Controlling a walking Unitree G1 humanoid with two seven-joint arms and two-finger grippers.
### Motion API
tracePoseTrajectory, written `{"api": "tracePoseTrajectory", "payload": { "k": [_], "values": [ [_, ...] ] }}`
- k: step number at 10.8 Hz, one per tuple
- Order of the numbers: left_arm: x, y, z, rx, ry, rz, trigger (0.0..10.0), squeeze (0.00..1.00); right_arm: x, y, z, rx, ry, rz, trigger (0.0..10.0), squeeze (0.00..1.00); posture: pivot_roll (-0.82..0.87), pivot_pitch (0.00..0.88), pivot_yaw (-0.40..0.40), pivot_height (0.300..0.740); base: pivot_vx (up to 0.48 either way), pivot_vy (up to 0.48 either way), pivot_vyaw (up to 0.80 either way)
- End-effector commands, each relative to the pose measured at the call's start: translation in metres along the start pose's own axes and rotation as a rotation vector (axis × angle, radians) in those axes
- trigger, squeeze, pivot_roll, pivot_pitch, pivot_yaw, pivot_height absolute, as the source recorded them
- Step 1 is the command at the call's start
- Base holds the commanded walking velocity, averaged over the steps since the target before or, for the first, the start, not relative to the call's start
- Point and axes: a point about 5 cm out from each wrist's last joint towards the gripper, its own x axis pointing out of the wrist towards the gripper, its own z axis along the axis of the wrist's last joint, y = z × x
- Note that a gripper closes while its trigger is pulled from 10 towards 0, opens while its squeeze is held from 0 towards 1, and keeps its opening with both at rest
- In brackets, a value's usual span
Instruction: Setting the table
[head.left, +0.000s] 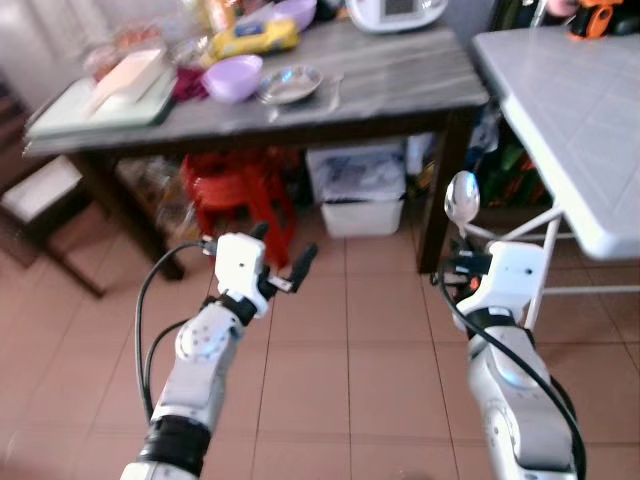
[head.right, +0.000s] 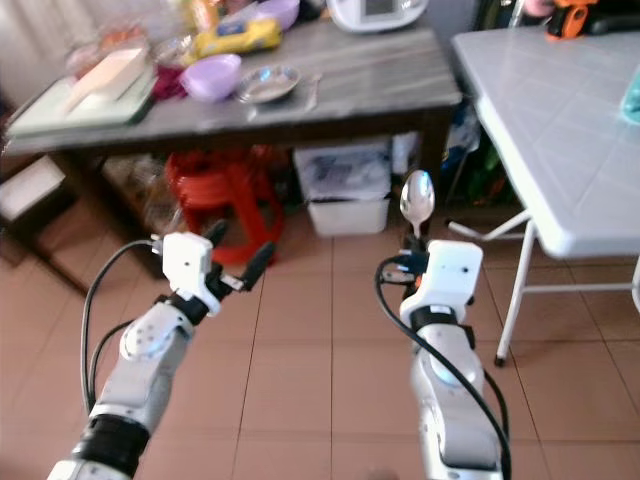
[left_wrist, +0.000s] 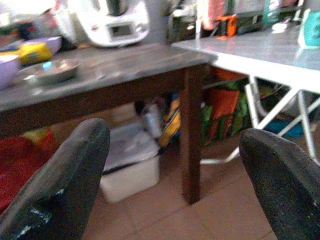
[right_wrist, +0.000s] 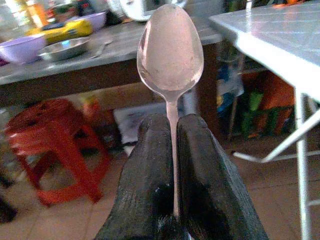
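the right gripper is pinched tight on the handle of a metal spoon, which stands upright with its bowl above the fingertips. it hangs in mid-air over the tiled floor, between the dark wooden table and the white folding table, touching neither.

the left gripper is raised at about the same height, its two black fingers spread well apart with nothing between them, pointing toward the space under the dark table.

on the dark table sit a purple bowl, a shallow metal dish just beside it, a yellow packet behind them, a pale green tray toward the left end, and a white appliance at the back. underneath are a red plastic stool and a white bin.
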Motion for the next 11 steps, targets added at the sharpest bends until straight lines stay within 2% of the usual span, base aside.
{"api": "tracePoseTrajectory", "payload": {
  "k": [1, 2, 6, 11],
  "values": [
    [0.0, -0.003, 0.0, 0.006, 0.004, -0.021, 10.0, 0.0, 0.0, -0.003, 0.0, -0.005, -0.004, -0.015, 10.0, 0.0, -0.12, 0.083, 0.138, 0.74, 0.48, 0.0, 0.0],
    [0.001, -0.004, 0.0, 0.007, 0.005, -0.025, 10.0, 0.0, 0.001, -0.004, -0.001, -0.005, -0.005, -0.018, 10.0, 0.0, -0.12, 0.083, 0.14, 0.74, 0.48, 0.0, 0.0],
    [0.002, -0.008, 0.0, 0.006, 0.007, -0.044, 10.0, 0.0, 0.0, -0.004, -0.002, -0.002, -0.005, -0.027, 10.0, 0.0, -0.12, 0.086, 0.144, 0.74, 0.48, 0.0, 0.5],
    [0.001, -0.016, -0.001, 0.009, 0.007, -0.082, 10.0, 0.0, -0.001, -0.009, -0.005, 0.019, 0.005, -0.072, 10.0, 0.0, -0.12, 0.084, 0.144, 0.74, 0.48, 0.0, 0.0]
  ]
}}
